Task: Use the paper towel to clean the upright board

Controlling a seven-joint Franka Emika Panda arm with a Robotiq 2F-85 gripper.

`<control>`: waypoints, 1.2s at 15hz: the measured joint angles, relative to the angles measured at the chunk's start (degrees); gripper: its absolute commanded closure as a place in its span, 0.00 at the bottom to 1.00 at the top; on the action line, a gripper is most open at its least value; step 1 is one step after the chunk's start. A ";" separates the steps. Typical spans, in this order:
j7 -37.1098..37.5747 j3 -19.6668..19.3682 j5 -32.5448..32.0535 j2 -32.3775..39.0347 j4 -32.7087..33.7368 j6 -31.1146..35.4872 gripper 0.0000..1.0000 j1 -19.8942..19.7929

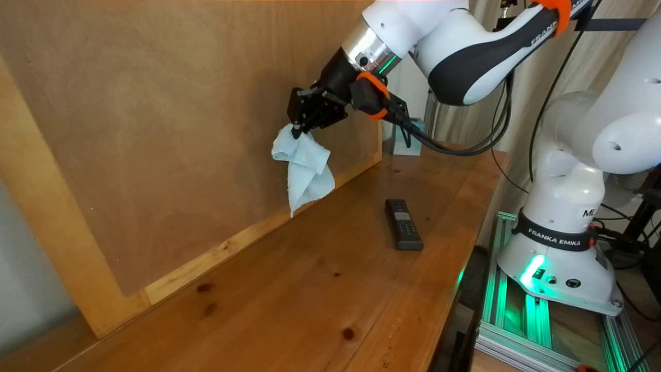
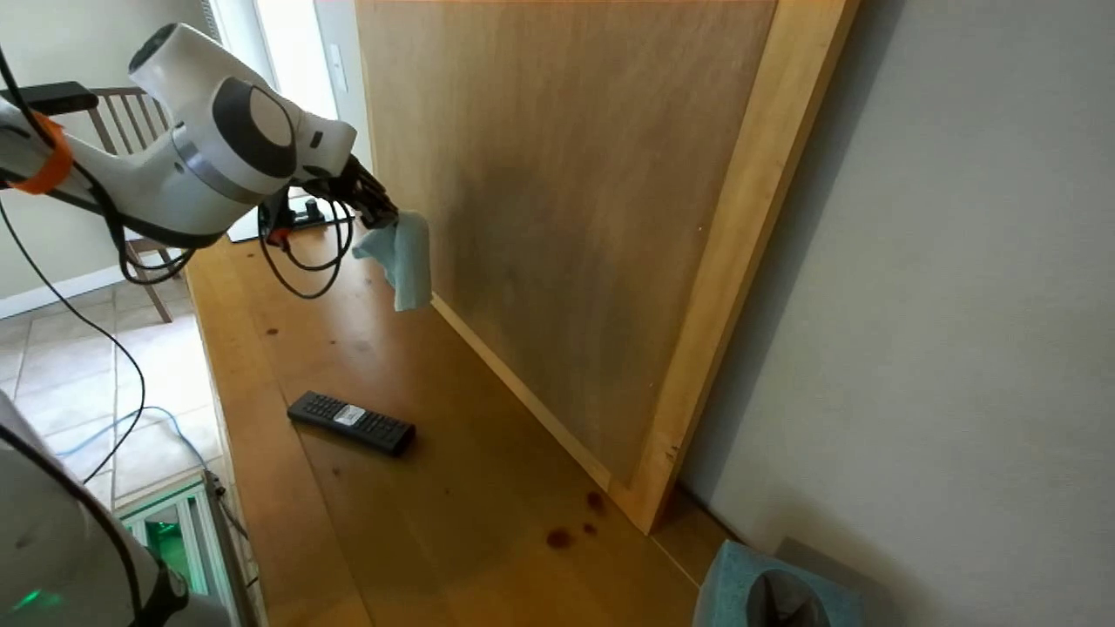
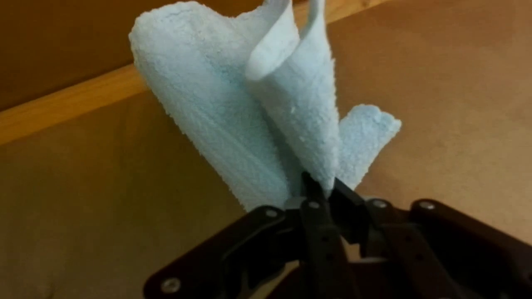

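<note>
One blue box [image 2: 728,582] at near right in an exterior view, round hole in top. Inside is dark; can't tell what's in it. Next back, black handset [image 2: 351,423] lying flat on the wood table [image 2: 488,531], left side. Upright board [image 2: 557,174] runs along the right, near to far. Past the handset, the gripper [image 3: 326,187] has its fingers [image 3: 348,197] pinching the pale blue paper towel [image 2: 408,266], which hangs in loose folds beside the board; can't tell if they touch. Chair [image 2: 131,92] far left, past the table.
</note>
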 measured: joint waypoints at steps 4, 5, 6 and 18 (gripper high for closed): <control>-11.69 -10.44 12.14 -0.85 -0.73 -0.76 0.98 14.46; -13.19 -12.19 14.00 -1.27 -0.73 -0.69 0.98 17.17; -15.71 -12.30 17.74 -1.66 -0.77 -0.29 0.98 18.47; -40.49 -1.43 51.15 -1.39 -0.78 1.03 0.92 21.63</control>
